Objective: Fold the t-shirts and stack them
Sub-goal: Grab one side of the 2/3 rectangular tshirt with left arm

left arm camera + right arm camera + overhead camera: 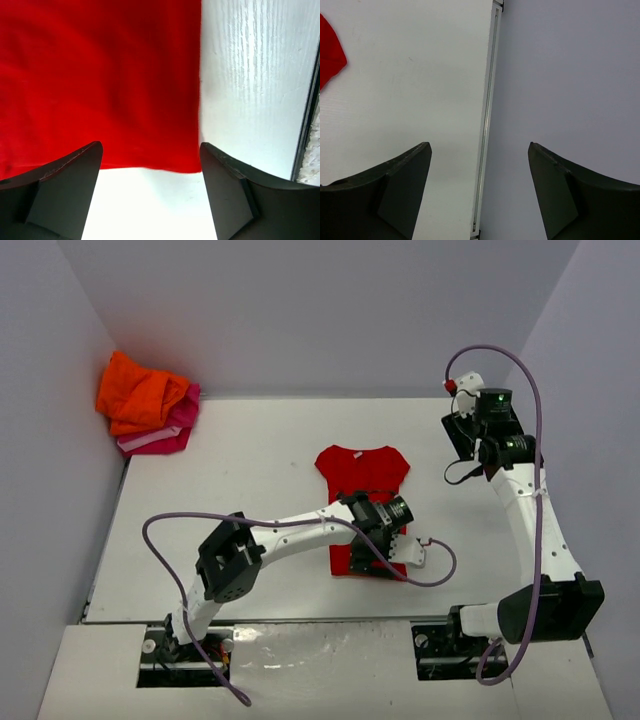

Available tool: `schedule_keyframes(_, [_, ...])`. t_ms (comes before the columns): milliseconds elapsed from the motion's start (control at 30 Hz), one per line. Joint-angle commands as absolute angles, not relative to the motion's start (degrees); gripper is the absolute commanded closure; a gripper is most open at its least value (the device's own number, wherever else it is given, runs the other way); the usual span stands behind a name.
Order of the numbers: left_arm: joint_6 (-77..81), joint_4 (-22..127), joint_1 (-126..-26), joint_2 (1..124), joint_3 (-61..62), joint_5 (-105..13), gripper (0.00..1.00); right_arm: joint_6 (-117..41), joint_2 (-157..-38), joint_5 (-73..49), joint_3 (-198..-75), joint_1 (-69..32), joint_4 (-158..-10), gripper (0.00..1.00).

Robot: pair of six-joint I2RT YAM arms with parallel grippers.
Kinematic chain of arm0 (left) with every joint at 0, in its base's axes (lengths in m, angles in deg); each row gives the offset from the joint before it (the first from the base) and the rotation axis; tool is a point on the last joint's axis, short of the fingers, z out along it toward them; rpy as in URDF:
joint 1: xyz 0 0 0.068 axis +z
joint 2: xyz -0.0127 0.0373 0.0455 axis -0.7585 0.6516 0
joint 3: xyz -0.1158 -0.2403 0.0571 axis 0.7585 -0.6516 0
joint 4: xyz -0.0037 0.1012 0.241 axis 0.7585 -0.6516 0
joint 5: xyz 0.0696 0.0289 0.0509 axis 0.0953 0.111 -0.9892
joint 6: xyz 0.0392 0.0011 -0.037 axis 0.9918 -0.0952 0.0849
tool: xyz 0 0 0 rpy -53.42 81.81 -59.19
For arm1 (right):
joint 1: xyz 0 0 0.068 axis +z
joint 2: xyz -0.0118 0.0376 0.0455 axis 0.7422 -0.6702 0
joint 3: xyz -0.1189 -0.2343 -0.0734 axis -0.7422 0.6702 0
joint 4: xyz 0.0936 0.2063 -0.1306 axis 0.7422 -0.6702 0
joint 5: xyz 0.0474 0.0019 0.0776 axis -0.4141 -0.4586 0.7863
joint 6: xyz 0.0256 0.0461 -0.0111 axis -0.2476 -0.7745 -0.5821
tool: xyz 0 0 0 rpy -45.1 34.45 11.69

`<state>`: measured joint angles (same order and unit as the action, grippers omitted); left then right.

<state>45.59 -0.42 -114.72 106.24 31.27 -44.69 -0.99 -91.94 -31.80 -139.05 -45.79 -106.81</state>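
A red t-shirt (362,472) lies flat in the middle of the table, neck to the back. My left gripper (376,560) hangs over its near left hem corner, open and empty. In the left wrist view the red cloth (100,75) fills the upper left, its corner lies between the open fingers (65,190), and the gripper (150,146) holds nothing. An orange t-shirt (140,392) lies crumpled on a pink one (170,432) in the back left corner. My right gripper (463,435) is open and empty at the back right, and in the right wrist view (479,145) it is over the table's edge.
White table (240,470) with grey walls on three sides. The table's right edge rail (487,125) and the wall show in the right wrist view, with a red sleeve tip (327,52) at far left. A purple cable (190,525) loops from the left arm.
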Motion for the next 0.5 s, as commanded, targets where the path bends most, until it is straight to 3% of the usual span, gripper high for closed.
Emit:
schedule_keyframes(0, [40.90, 3.96, -113.90, 102.74, 29.14, -45.66, 0.24, -1.30, -89.29, -34.69, -141.37, -49.50, -102.72, 0.22])
schedule_keyframes(467, [40.02, 7.92, -117.55, 106.97, 27.15, -47.22, 0.24, -2.63, -87.94, -34.25, -138.89, -52.56, -101.33, 0.21])
